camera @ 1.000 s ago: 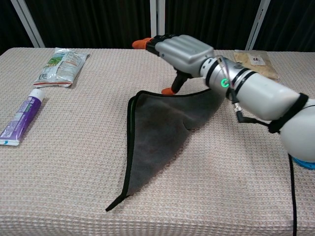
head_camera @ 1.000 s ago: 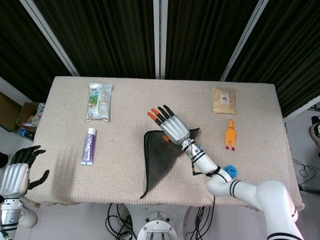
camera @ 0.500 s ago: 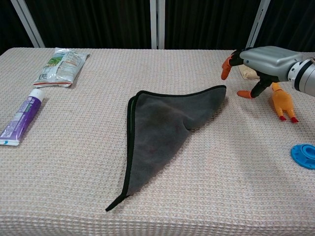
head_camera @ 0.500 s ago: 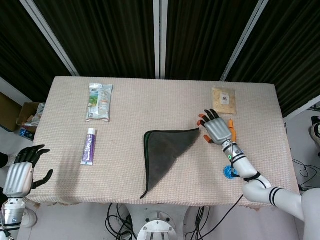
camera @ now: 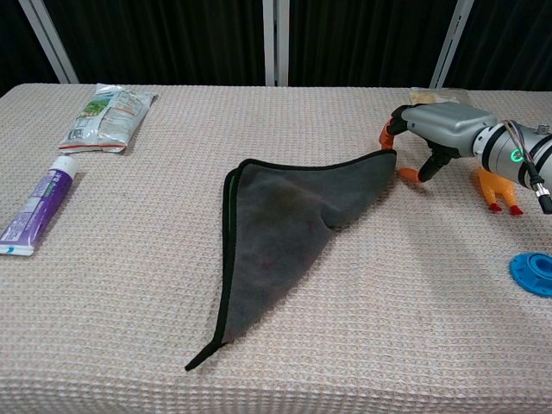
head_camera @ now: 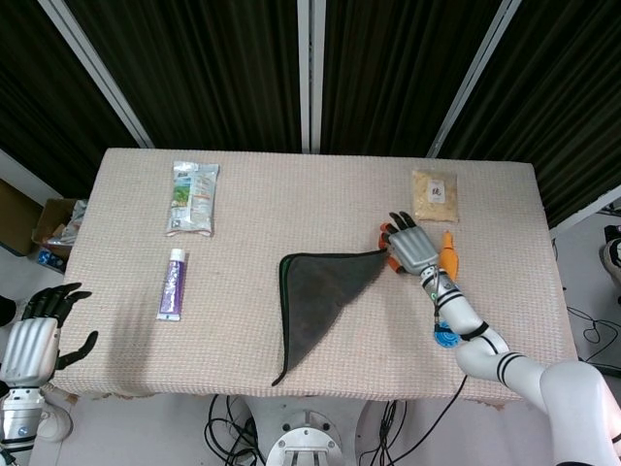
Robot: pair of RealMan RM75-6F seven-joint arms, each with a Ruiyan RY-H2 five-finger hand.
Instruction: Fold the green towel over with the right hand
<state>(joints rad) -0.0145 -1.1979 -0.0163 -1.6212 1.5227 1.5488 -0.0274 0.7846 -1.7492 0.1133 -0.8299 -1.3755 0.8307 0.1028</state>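
The green towel (head_camera: 320, 296) lies flat in the middle of the table as a dark triangle with a green hem, its long tip toward the front edge; the chest view shows the towel (camera: 285, 233) too. My right hand (head_camera: 412, 248) is low at the towel's right corner, palm down. In the chest view the right hand (camera: 435, 129) has its fingers (camera: 385, 134) and thumb on either side of that corner, apart, with no cloth lifted. My left hand (head_camera: 34, 335) hangs off the table's front left corner, fingers spread and empty.
A green snack packet (head_camera: 192, 197) and a purple tube (head_camera: 172, 283) lie on the left. A beige packet (head_camera: 434, 194), an orange rubber chicken (head_camera: 448, 254) and a blue round piece (head_camera: 446, 336) sit close around my right arm.
My right hand left the towel's top edge, swung right toward the chicken, then came back down to the towel's right corner. The towel did not move. The left hand barely moved.
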